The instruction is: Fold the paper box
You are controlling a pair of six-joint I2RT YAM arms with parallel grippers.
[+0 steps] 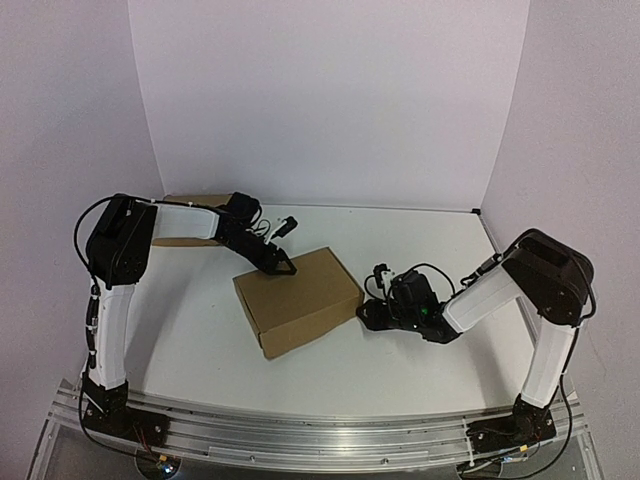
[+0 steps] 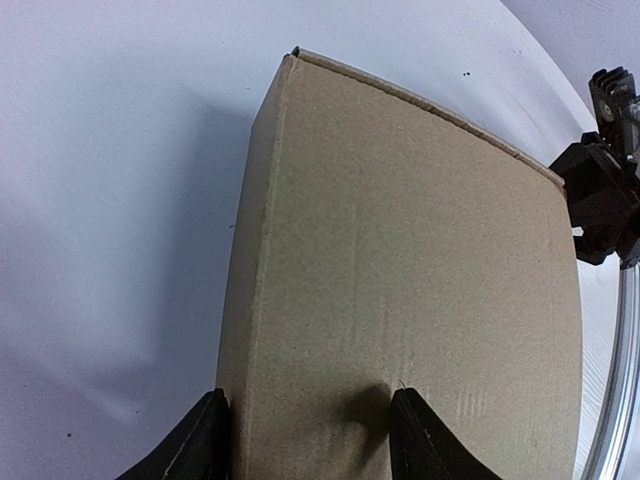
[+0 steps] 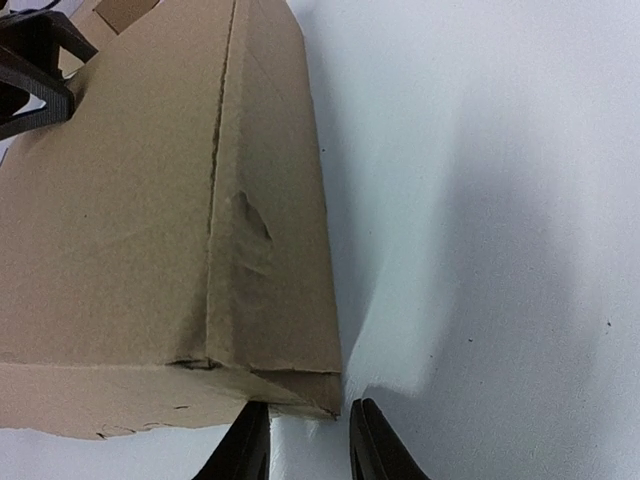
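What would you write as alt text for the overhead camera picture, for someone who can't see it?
A folded brown paper box lies on a white table between two robot arms, the left hand at its far edge and the right hand by its right side. More brown cardboard lies at the far left.

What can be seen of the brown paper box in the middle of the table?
The paper box is a closed, shallow rectangular box of brown cardboard. It lies flat on the white table, turned at an angle to the table's edges. One side wall shows a dent, and a lower edge looks frayed. The left gripper straddles its far edge; the right gripper stands at its right corner. Contact is unclear.
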